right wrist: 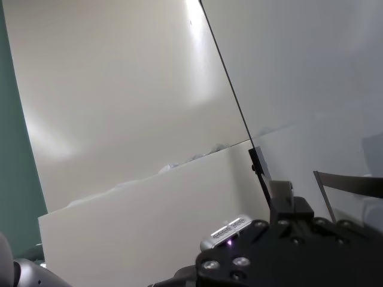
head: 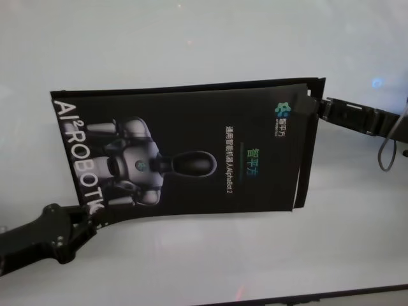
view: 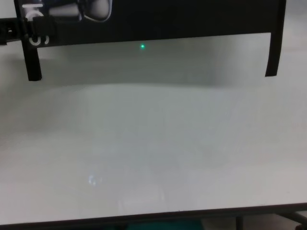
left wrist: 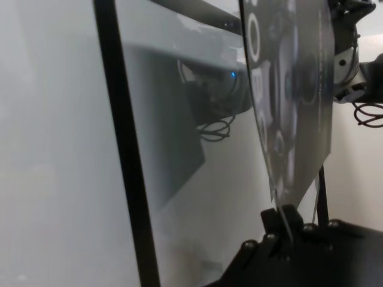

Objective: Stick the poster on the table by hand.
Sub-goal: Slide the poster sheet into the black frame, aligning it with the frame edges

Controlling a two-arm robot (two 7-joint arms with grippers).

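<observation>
From the head view, the poster hangs above the white bench, held at two opposite corners: the left end effector grips its near-left corner by the big white letters, and the right end effector grips its far-right corner beside the small logo. A narrow black strip runs along the poster's right edge. In the left wrist view, the left end effector has its fingers pressed together on the poster's thin edge, with the sheet rising tilted away from it and a long black strip crossing the view. In the right wrist view, the right end effector pinches a dark edge of the poster, seen edge-on. In the chest view, the poster's lower edge hangs clear above the bench, with black strips lying on the bench at its two sides.
</observation>
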